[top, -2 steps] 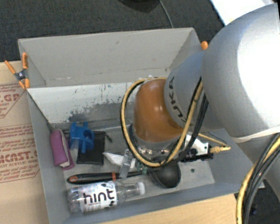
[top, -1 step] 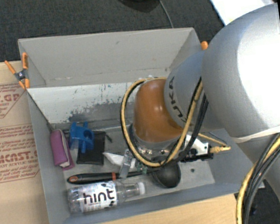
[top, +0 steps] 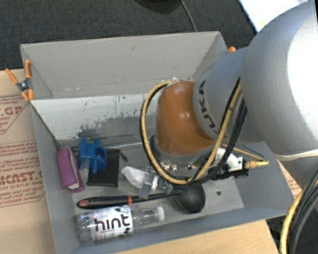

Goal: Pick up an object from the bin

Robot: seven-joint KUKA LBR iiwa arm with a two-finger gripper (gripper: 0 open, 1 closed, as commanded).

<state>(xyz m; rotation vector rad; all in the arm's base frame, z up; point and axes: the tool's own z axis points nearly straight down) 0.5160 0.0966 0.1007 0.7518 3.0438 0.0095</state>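
Where the jaws hang, a black ladle (top: 190, 199) lies just beside them. Whether they are apart is hidden.

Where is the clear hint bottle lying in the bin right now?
The clear hint bottle lies on its side along the near wall of the bin, left of centre in the camera view, just below the long handle of the black ladle.

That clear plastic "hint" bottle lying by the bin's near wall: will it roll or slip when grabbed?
The clear plastic bottle lies on its side, so it would probably roll if nudged. It looks empty, so it is likely light, and its smooth round wall may slip.
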